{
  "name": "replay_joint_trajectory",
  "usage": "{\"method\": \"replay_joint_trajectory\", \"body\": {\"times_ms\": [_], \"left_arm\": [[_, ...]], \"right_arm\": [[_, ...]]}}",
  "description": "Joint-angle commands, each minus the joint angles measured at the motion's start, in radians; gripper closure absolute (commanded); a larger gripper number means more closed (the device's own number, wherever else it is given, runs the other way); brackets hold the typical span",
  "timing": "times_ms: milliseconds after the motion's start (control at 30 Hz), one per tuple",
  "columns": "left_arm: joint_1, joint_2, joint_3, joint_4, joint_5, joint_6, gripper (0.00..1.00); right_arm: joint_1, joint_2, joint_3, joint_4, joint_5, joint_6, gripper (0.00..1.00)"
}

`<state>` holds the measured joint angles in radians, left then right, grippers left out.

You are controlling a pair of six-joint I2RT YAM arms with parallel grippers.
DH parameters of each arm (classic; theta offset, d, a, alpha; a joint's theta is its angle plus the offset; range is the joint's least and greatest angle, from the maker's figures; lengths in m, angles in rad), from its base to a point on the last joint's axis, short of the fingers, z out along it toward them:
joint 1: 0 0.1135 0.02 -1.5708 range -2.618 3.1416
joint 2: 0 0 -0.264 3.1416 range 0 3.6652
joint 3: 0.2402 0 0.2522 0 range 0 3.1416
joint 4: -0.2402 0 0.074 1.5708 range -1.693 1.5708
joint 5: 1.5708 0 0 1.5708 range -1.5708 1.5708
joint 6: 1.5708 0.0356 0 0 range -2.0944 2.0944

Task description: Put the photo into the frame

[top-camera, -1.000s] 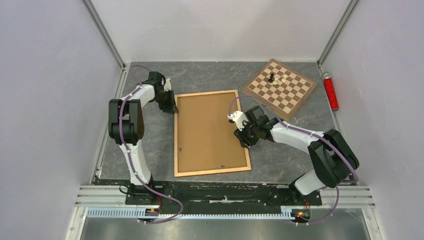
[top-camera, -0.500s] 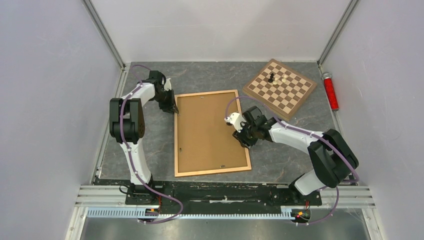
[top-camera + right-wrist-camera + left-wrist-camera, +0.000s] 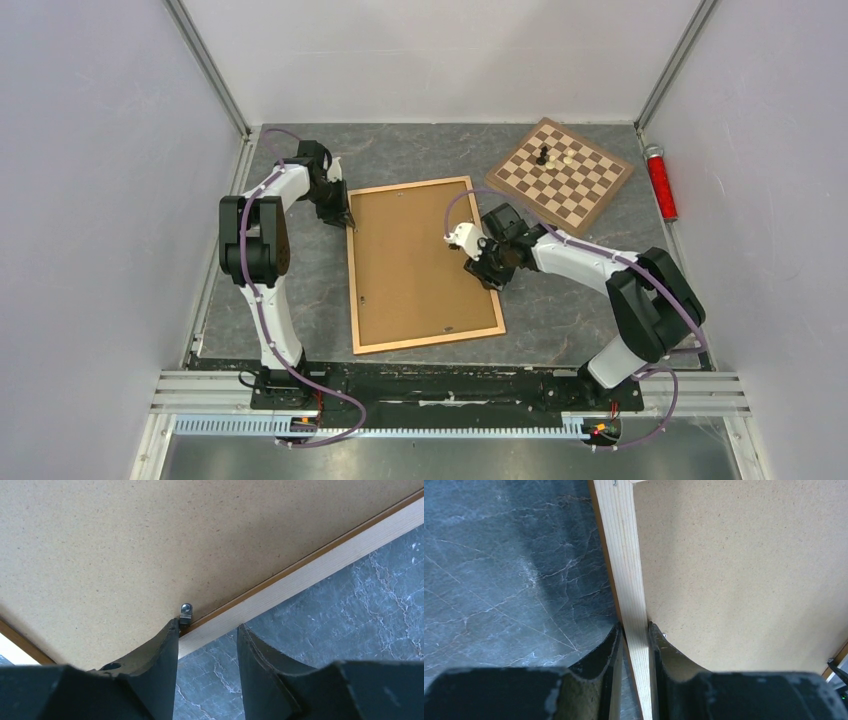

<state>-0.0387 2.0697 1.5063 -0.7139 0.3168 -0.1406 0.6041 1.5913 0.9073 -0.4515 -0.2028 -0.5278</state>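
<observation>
While the frame (image 3: 430, 340) lies back-up on the surface (image 3: 570, 320), its two long rails are straddled.
Its left rail is pinched by the left pincer (image 3: 634, 628); the right pincer (image 3: 207, 630) stands spread across the right rail, one finger touching a metal tab (image 3: 186, 611).

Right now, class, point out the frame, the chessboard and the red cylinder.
frame (image 3: 623, 555): left wrist view, on its pale wooden rail.
chessboard (image 3: 565, 190): top view, on its middle squares.
red cylinder (image 3: 661, 190): top view, on its red body.
</observation>
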Motion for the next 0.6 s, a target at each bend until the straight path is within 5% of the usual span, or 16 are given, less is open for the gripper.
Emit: {"method": "replay_joint_trajectory", "body": {"times_ms": [0, 267, 567], "left_arm": [[-0.015, 0.023, 0.016, 0.021, 0.042, 0.039, 0.9], [-0.011, -0.036, 0.007, 0.002, 0.059, 0.031, 0.52], [-0.004, -0.178, -0.026, -0.073, 0.088, 0.133, 0.43]], "right_arm": [[0.002, 0.023, 0.046, 0.041, -0.19, -0.082, 0.56], [-0.144, 0.015, 0.112, 0.145, -0.262, 0.319, 0.42], [-0.163, -0.007, 0.117, 0.151, -0.239, 0.341, 0.37]]}}
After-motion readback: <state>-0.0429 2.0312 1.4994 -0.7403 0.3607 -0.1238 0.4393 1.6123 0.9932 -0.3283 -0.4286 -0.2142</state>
